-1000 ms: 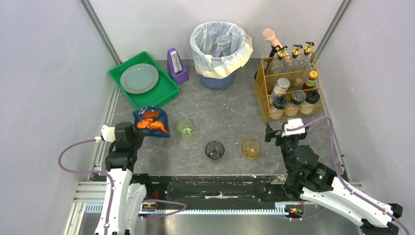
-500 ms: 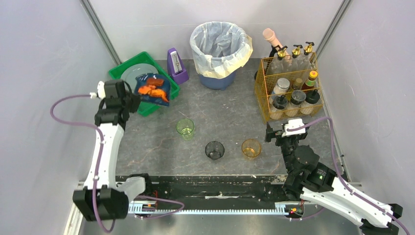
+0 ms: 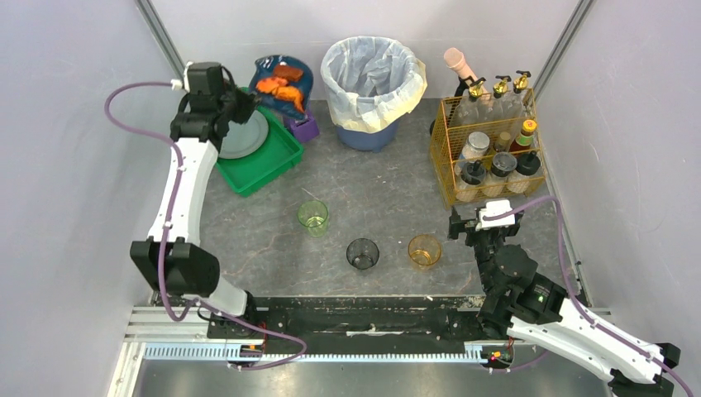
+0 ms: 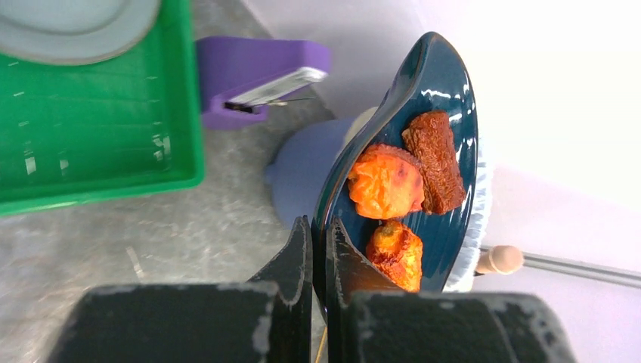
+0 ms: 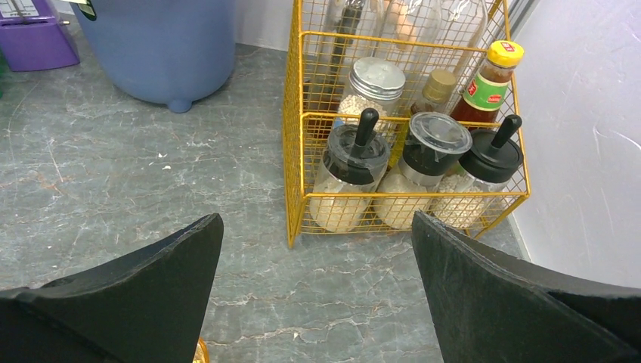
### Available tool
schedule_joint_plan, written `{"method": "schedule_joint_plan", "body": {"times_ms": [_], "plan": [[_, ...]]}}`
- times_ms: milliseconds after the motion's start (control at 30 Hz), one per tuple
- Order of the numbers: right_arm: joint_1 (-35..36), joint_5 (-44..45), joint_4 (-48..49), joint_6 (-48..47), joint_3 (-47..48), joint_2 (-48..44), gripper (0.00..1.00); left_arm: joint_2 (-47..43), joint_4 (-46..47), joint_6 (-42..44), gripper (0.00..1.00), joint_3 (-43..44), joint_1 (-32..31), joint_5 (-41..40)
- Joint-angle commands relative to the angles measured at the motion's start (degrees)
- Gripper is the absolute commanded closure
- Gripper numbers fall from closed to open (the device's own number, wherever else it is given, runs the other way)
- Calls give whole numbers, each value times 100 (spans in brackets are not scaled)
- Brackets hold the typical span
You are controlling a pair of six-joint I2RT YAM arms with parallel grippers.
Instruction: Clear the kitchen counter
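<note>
My left gripper (image 3: 240,101) is shut on the rim of a dark blue plate (image 3: 283,80) carrying orange and brown food pieces (image 4: 387,181). It holds the plate high at the back, tilted, between the green tray (image 3: 263,162) and the bin (image 3: 374,80). The plate also shows in the left wrist view (image 4: 446,98). On the dark grey marbled kitchen counter (image 3: 372,194) stand a green cup (image 3: 313,217), a dark cup (image 3: 362,253) and an amber cup (image 3: 424,250). My right gripper (image 3: 473,225) is open and empty, raised over the counter to the right of the amber cup.
A grey plate (image 3: 245,136) lies in the green tray. A purple metronome (image 3: 304,126) stands by the bin, partly hidden by the blue plate. A yellow wire basket (image 3: 488,149) of bottles and jars stands at the back right. A black rail (image 3: 355,306) runs along the near edge.
My left arm has lifted the blue plate with food from the counter's left side, over the green tray, up and back toward the bin. The right arm has not moved.
</note>
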Motion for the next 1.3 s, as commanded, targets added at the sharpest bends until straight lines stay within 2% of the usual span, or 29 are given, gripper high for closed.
{"method": "schedule_joint_plan", "body": {"times_ms": [0, 267, 467, 633, 967, 1100, 1267], "plan": [[23, 194, 171, -53, 81, 46, 2, 437, 1053, -51, 98, 1232, -390, 72], [23, 272, 195, -115, 45, 114, 2, 1754, 938, 73, 98, 2914, -1065, -593], [24, 348, 195, -133, 22, 113, 2, 2502, 1121, -105, 98, 3699, -1314, -1087], [20, 382, 195, -151, 10, 138, 2, 2910, 1603, -165, 98, 3953, -1486, -1443], [19, 457, 203, -203, -20, 178, 2, 3370, 2625, -34, 98, 3910, -1776, -1922], [23, 478, 210, -221, -25, 210, 2, 3434, 3217, 370, 98, 3898, -1970, -2066], [20, 492, 212, -231, -25, 189, 2, 3543, 3950, 1410, 98, 3842, -2239, -2265]]}}
